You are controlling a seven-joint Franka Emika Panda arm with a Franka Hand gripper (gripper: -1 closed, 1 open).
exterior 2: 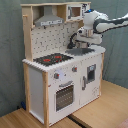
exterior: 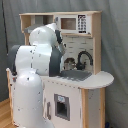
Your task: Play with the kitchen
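Second exterior view | gripper (exterior 2: pixel 81 43) over kitchen (exterior 2: pixel 60 80) sink (exterior 2: pixel 80 51) | finger opening unclear
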